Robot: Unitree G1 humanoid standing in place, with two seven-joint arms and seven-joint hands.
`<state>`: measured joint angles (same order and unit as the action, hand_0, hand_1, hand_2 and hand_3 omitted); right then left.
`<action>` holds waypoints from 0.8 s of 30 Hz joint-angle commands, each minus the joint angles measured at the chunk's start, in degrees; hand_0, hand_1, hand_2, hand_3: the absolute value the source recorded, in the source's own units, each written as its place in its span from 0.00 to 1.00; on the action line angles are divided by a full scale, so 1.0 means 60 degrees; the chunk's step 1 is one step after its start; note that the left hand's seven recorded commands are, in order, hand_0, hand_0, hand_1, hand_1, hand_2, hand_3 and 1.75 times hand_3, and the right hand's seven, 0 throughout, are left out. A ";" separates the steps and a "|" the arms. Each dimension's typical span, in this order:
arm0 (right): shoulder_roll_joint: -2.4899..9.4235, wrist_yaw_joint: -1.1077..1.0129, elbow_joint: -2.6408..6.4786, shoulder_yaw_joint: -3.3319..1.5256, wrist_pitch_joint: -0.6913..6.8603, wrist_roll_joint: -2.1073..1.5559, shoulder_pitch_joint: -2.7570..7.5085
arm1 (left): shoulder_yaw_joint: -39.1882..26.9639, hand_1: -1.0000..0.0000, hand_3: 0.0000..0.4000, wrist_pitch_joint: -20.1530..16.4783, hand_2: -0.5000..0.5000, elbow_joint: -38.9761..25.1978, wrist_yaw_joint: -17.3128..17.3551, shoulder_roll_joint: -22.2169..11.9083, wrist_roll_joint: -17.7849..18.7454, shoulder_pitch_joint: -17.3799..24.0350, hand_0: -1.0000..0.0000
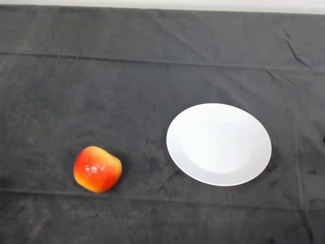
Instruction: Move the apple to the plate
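A red and yellow apple (97, 169) rests on the dark cloth at the lower left of the head view. A round white plate (219, 144) lies to its right, near the middle right of the table, with nothing on it. A stretch of bare cloth separates the apple from the plate's rim.
The dark cloth (127, 86) covers the whole table, with a few creases toward the far right. The table's far edge (162, 7) runs along the top of the view.
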<state>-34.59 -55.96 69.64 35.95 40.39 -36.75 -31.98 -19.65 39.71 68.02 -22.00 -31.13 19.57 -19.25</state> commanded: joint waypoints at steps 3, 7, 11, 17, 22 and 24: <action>-0.0199 -0.0059 0.0010 0.0232 0.0015 0.0107 0.0075 | -0.0444 1.00 0.00 0.0463 0.50 0.0255 0.0570 -0.0125 0.0023 0.0293 1.00; -0.0199 -0.0059 0.0010 0.0232 0.0015 0.0107 0.0075 | -0.0697 1.00 0.00 0.0726 0.50 0.0188 0.1059 -0.0375 0.0182 0.0700 1.00; -0.0200 -0.0059 0.0010 0.0232 0.0015 0.0108 0.0075 | -0.0292 1.00 0.00 0.0637 0.50 0.0174 0.0349 -0.0235 -0.0444 0.0034 1.00; -0.0199 -0.0059 0.0010 0.0233 0.0015 0.0108 0.0075 | 0.0198 1.00 0.00 0.0580 0.50 0.0142 -0.0227 0.0055 -0.1142 -0.0773 1.00; -0.0199 -0.0059 0.0010 0.0233 0.0015 0.0108 0.0075 | 0.0370 1.00 0.00 0.0714 0.50 0.0065 -0.0019 0.0107 -0.1380 -0.0942 1.00; -0.0199 -0.0059 0.0009 0.0233 0.0015 0.0108 0.0075 | 0.0420 1.00 0.00 0.0792 0.50 -0.0007 0.0150 0.0111 -0.1437 -0.0939 1.00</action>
<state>-34.53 -56.03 69.66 35.98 40.39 -36.74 -32.02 -17.74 43.33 67.97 -21.20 -30.32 11.90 -23.88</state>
